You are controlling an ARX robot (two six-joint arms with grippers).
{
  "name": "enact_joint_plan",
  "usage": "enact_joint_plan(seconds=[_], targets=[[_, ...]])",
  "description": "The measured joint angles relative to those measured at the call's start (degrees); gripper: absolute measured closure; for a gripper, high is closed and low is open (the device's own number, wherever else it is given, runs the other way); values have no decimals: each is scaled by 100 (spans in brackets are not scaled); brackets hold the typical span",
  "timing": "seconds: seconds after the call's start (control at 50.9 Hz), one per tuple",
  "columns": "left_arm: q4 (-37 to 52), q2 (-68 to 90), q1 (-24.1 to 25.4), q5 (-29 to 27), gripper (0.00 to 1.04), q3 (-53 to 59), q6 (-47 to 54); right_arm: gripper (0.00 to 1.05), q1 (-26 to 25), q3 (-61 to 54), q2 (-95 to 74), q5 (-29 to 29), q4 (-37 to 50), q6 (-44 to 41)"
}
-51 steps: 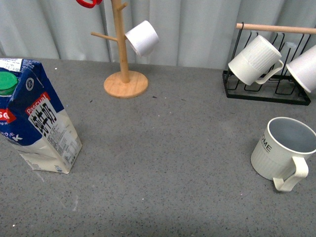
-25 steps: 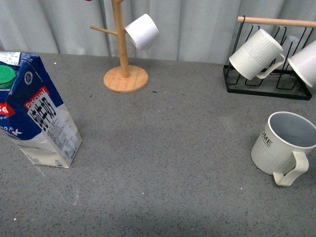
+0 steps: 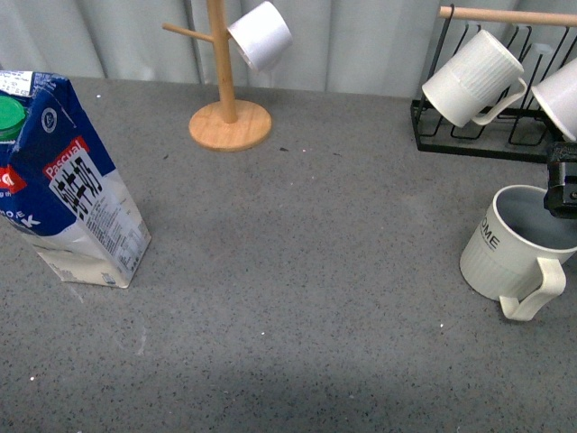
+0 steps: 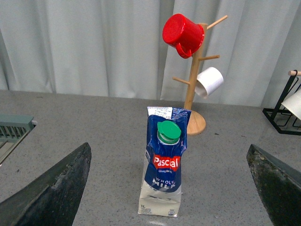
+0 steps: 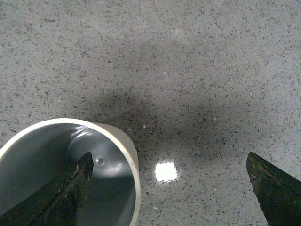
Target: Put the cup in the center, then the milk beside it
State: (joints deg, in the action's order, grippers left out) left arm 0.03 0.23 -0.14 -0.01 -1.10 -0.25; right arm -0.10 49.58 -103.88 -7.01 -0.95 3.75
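Right gripper [image 3: 564, 185] has come in at the right edge, above the cup [image 3: 514, 253]. Far left: one milk [image 3: 72, 189], upright, edge-cropped; left gripper [image 4: 168, 147] spread wide, empty, facing it. One wooden tree [image 3: 225, 90]: one small white cup [image 3: 261, 34], plus one red cup [image 4: 183, 35] seen only from the left wrist. Rack [image 3: 487, 135]: two white mugs [image 3: 473, 78], second cropped. One cup far right, upright; right gripper wide apart, one finger over its mouth, holding nothing.

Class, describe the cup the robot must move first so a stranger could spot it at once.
Find the black wire rack at the far right. In front of it one cup stands upright on the grey tabletop. Unlike the ribbed mug hanging on the rack, its rim band is lettered and its inside is grey-blue.
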Motion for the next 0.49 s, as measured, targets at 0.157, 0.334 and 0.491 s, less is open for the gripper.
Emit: enact_joint_plan(seconds=[0.157, 0.334, 0.491], targets=[[0, 0, 0, 0, 7, 0, 0, 9, -31, 92, -249, 107, 55, -66], [0, 0, 0, 0, 7, 0, 0, 30, 48, 118, -306, 131, 138, -90], [0, 0, 0, 0, 7, 0, 2, 54, 125, 205, -352, 151, 42, -9]])
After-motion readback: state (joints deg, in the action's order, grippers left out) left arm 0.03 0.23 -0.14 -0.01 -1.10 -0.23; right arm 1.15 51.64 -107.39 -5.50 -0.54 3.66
